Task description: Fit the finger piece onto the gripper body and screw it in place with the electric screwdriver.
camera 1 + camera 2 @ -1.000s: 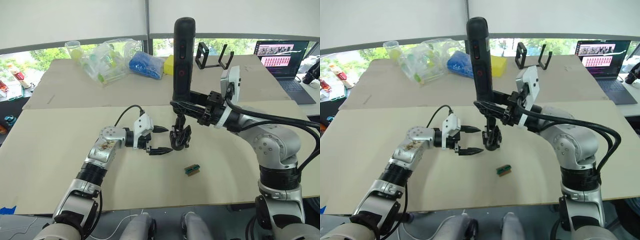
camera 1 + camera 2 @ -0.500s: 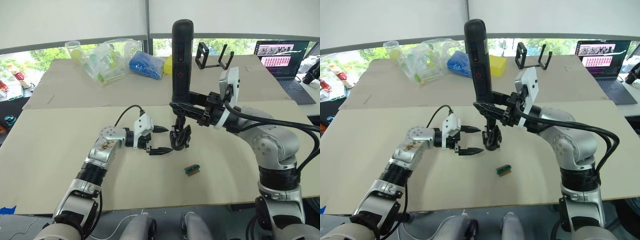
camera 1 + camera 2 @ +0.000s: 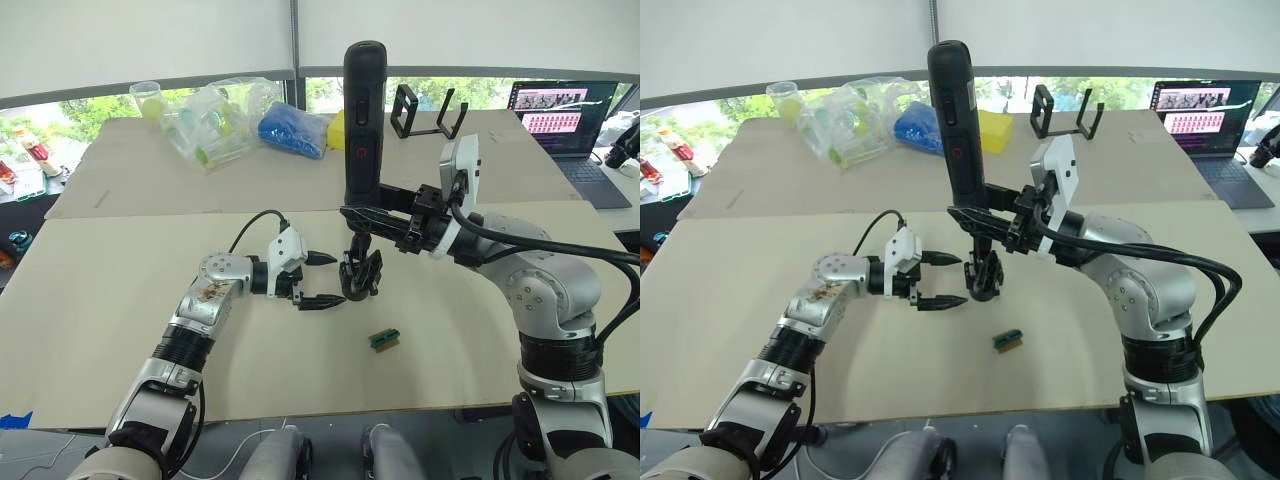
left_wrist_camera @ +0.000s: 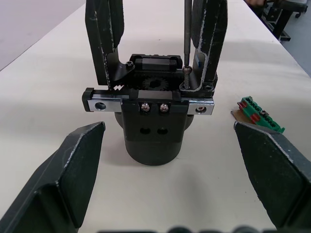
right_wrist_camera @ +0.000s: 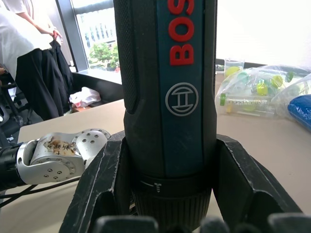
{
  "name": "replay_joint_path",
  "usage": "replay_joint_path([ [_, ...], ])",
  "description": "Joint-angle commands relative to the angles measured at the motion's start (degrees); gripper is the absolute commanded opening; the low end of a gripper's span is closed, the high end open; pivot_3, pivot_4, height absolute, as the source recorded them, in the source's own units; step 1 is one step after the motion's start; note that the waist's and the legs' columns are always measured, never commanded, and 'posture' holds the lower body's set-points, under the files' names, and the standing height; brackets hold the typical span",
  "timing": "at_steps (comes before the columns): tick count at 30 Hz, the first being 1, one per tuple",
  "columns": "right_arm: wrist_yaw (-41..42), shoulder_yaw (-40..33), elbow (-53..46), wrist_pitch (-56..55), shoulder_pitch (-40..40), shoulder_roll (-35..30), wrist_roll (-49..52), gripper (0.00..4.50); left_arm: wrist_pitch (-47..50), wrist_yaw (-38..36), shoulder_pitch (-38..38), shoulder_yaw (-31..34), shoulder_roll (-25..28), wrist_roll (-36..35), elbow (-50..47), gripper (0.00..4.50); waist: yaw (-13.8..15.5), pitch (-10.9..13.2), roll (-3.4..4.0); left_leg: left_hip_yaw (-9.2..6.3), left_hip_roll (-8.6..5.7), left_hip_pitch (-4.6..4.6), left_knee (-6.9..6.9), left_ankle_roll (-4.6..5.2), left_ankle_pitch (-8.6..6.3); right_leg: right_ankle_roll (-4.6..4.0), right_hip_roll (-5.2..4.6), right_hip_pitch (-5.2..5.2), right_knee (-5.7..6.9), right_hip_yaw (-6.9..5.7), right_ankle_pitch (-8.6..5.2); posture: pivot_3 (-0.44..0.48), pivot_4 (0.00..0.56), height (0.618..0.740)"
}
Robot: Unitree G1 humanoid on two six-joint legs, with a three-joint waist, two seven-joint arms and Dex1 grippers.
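The gripper body [image 4: 154,132] stands on the table between my two arms, also visible as a black block [image 3: 361,276]. Two black fingers rise from it; the finger piece [image 4: 210,42] is the one beside the bit. My right gripper [image 3: 372,214] is shut on the electric screwdriver [image 3: 362,120], held upright, its fingers [image 5: 104,184] clamping the lower barrel [image 5: 170,92]. The thin metal bit [image 4: 187,34] comes straight down onto a screw at the body's top rail. My left gripper [image 3: 336,278] is open just left of the body, not touching it.
A small green-and-tan block [image 3: 384,339] lies on the table in front of the body, slightly to the right. At the back are clear plastic bags [image 3: 212,120], a blue bag [image 3: 293,130], a black open-frame stand [image 3: 428,112] and a laptop [image 3: 563,115]. A person [image 5: 29,53] stands beyond the table.
The top of the screwdriver has leaned very slightly to the left. The left arm and the gripper body have not moved.
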Motion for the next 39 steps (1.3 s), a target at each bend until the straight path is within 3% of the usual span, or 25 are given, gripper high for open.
replay_joint_path([
  [1,0.64,-1.13,-1.91,-3.03,-1.11,-0.11,0.25,1.91,-0.58,0.03,-0.02,0.18,-0.24,-0.14,-1.71,4.5,0.01,0.0,0.0,0.0,0.0,0.0,0.0,0.0,0.0,0.0,0.0,0.0,0.0,0.0,0.0,0.0,0.15,0.74],
  [39,2.67,-0.43,-2.39,-4.65,-0.73,-0.07,-1.57,1.91,-0.63,0.18,0.02,0.26,-0.33,-0.08,-1.54,4.5,0.01,0.0,0.0,0.0,0.0,0.0,0.0,0.0,0.0,0.0,0.0,0.0,0.0,0.0,0.0,0.0,0.15,0.74],
])
